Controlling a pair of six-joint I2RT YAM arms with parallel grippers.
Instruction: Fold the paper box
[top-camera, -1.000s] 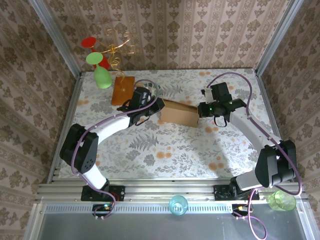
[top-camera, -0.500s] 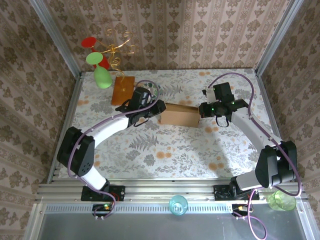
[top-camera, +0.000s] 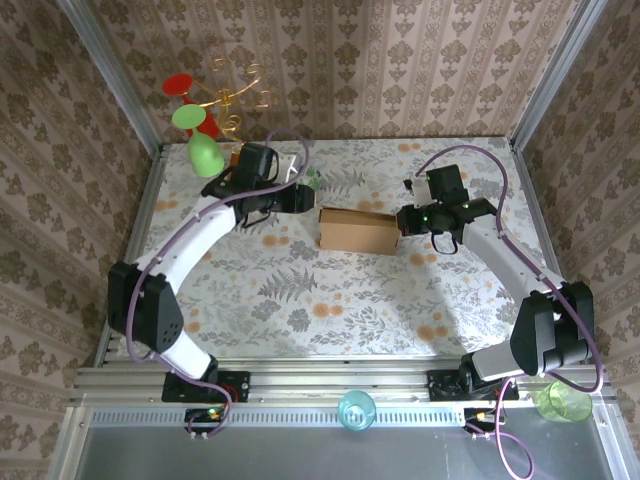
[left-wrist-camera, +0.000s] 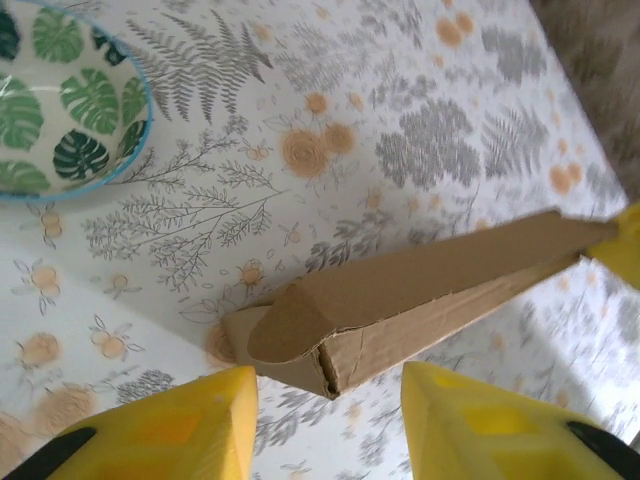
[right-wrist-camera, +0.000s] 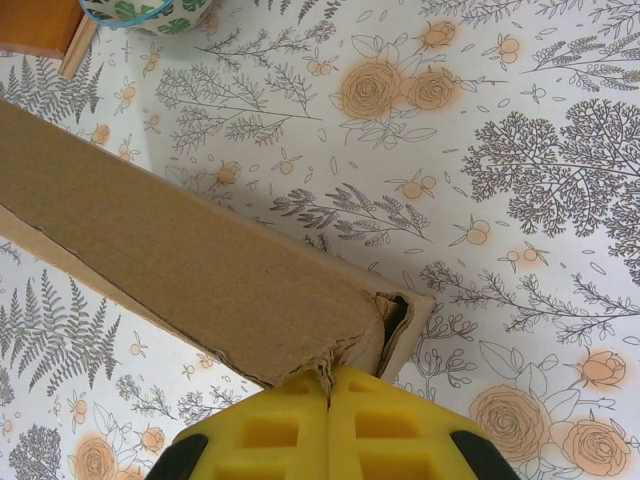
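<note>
Your left arm arches from its base over the table (top-camera: 300, 300) to the far left, and its left gripper (left-wrist-camera: 328, 385) hangs with its fingers spread, just short of the left end of the paper box (top-camera: 357, 230) and not touching it. Your right arm bends in from the right; the right gripper (right-wrist-camera: 328, 395) has its fingers pressed together, tips against the box's right end corner. The box lies flat mid-table, toward the far side, its long axis running left to right between the two grippers. Just beyond the left gripper sits a bowl (left-wrist-camera: 60, 110), its leaf-patterned inside showing bare.
</note>
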